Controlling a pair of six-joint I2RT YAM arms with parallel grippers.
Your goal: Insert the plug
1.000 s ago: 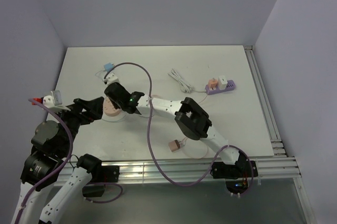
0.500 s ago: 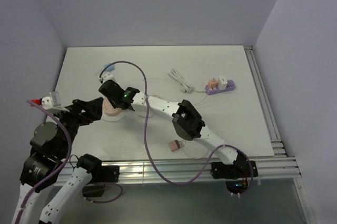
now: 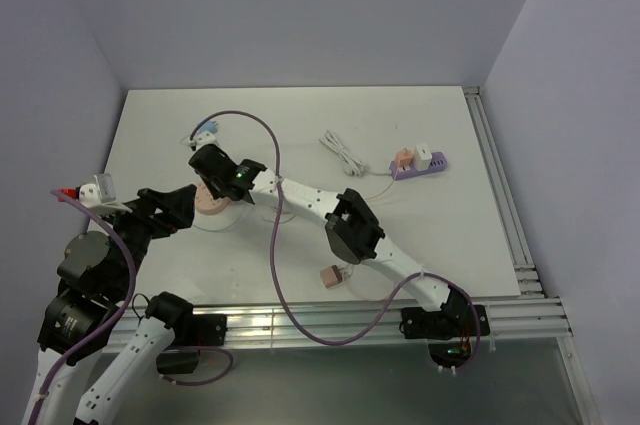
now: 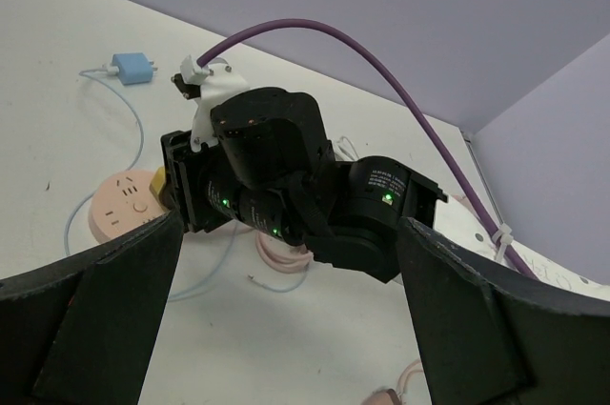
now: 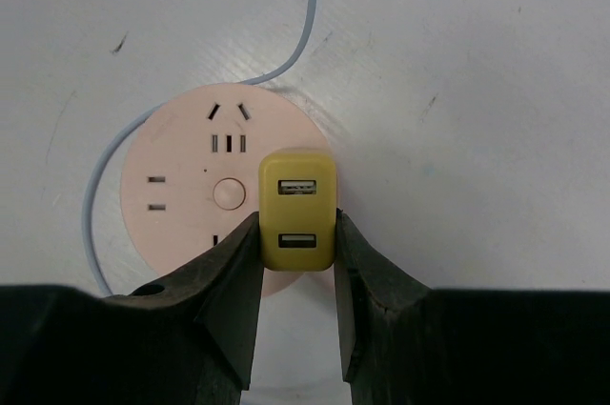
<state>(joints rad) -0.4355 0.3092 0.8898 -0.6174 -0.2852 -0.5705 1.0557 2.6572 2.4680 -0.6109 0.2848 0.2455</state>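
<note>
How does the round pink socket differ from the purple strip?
The round pink socket is a disc; the purple strip is a bar. The strip carries a pink plug and a white plug; at the socket sits only the yellow charger, gripped by the right claw. Both lie flat.

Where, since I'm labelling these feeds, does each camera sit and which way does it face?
Top external: above and behind the bases, looking down on the table; left arm, right arm show.
Left wrist: faces across the table at right claw and pink socket; own fingers frame it.
Right wrist: looks down; right claw grips yellow plug.
All share the socket.
</note>
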